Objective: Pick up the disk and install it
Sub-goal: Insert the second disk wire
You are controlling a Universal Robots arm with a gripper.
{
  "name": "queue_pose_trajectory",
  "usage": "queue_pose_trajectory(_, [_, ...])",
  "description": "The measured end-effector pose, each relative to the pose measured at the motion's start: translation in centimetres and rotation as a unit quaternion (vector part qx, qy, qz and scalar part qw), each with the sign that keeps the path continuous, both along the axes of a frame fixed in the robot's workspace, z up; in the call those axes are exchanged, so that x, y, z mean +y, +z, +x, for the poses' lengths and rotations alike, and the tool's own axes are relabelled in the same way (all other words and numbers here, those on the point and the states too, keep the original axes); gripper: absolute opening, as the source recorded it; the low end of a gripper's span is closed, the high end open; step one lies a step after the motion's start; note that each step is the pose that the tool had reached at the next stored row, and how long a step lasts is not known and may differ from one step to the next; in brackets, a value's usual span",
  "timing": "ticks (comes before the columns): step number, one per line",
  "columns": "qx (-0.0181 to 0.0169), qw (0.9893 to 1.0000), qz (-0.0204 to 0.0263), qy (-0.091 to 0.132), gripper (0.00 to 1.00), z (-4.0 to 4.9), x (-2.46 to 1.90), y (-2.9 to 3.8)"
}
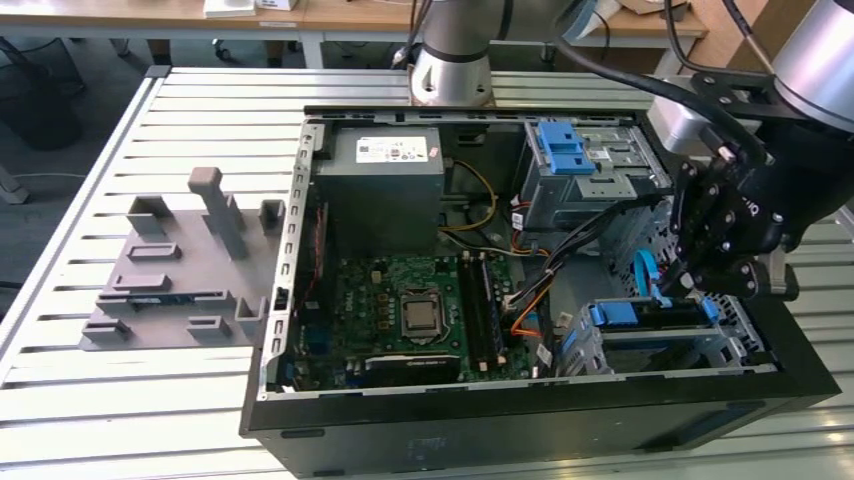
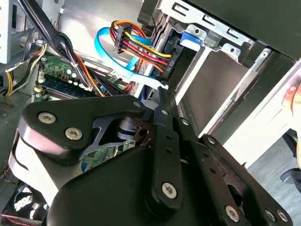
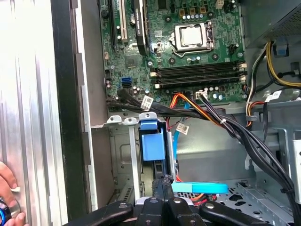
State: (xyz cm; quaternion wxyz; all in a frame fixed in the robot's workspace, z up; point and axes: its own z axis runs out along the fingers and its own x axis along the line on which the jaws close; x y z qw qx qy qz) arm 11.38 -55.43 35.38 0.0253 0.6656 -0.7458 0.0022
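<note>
At the near corner of the open computer case (image 1: 534, 405), on the exterior view's right, I saw the disk (image 1: 649, 314) lying in its metal cage, its blue frame showing along the top. It looked already slotted in rather than loose on the table (image 1: 80, 400). In the first wrist view the disk's blue tab (image 3: 153, 142) stood between the cage rails.

The gripper (image 1: 697, 292) hung just above the cage's far end. In both wrist views its two black fingers (image 3: 163, 182) were pressed together with nothing visible between them. I could not tell whether the tips (image 2: 162, 94) touched the disk.

To seat it well, I judged the push should run straight along the cage rails, slowly, with the fingers kept clear of the flat blue cable (image 3: 200, 188) beside them. A skewed push could jam the frame, and a snagged cable could pull at its plug.

My count, working away from the near edge:
- one disk in the near cage
- one flat blue cable
- one motherboard (image 1: 400, 310) with one processor socket
- one grey power supply (image 1: 387, 185) toward the far edge
- one further blue carrier (image 1: 567, 152) in the far cage
- one grey moulded fixture (image 1: 187, 265) on the table beside the case

A person's hand (image 3: 7, 200) rested at the table's edge.
</note>
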Motion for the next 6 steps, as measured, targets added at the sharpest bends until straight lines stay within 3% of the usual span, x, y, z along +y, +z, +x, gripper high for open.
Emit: queue_pose_trajectory(6, [0.0000, 1.0000, 0.0002, 0.000, 0.11, 0.00, 0.00, 0.01])
